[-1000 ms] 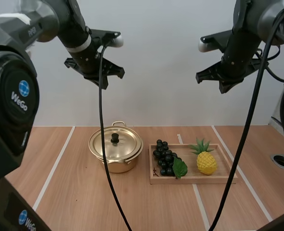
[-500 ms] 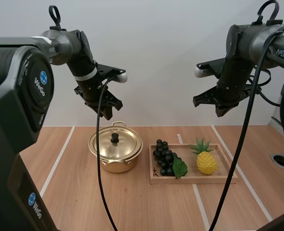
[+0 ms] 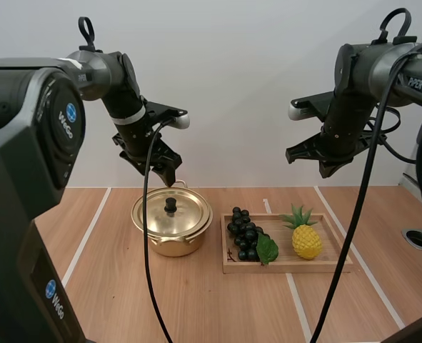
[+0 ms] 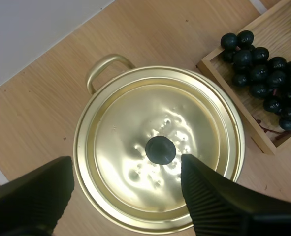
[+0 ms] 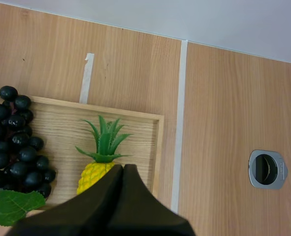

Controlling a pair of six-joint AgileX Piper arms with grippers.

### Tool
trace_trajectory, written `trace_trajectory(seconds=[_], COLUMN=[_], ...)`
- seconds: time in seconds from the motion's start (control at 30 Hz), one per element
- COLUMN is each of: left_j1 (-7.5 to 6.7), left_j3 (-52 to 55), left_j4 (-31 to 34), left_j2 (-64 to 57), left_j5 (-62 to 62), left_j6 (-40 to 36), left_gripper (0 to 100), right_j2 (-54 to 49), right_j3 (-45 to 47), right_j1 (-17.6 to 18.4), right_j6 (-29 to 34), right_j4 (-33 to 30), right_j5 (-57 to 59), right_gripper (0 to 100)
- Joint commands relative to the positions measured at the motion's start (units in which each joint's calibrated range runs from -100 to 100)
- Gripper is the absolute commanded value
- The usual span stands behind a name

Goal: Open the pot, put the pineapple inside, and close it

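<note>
- Round pot (image 3: 176,247), shiny gold metal, lid (image 3: 187,213) on with black knob (image 3: 171,206), sits centre-left on the wooden counter (image 3: 118,300).
- Bumpy yellow pineapple (image 3: 307,241) sits in the wooden tray (image 3: 289,268), right of centre, green crown (image 3: 298,216) pointing toward the frame's top.
- Left jaws hang spread above the lid; right jaws are pressed together.

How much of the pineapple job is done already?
Nothing is finished yet: the lid sits on the pot, and the pineapple is in the tray. In hand: the left jaws hang open over the lid's knob; the right jaws are shut above the pineapple. Still to do: lift the lid, put the pineapple in, close up.
</note>
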Motion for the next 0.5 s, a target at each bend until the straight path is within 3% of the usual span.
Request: trace_trajectory(seconds=[0.0, 0.2, 0.33, 0.47], left_j1=[-0.21, -0.68, -3.02, -5.48], left_j3=[0.9, 1.0, 1.0, 1.0], left_j4=[0.6, 0.8, 1.3, 9.1], left_j2=[1.3, 2.8, 3.0, 3.1], left_j5=[0.0, 0.0, 0.0, 0.0], left_j6=[0.4, 0.4, -0.3, -4.1], left_gripper=[100, 100, 100, 100], right_j2=[-0.6, -0.6, -0.6, -0.6], right_j3=[0.0, 0.0, 0.0, 0.0], right_j1=[-0.2, -0.2, -0.2, -0.2], right_j6=[-0.3, -0.3, -0.3, -0.3], right_j4=[1.1, 1.9, 2.0, 2.0], right_j5=[-0.7, -0.7, -0.7, -0.6], right_gripper=[0, 0, 0, 0])
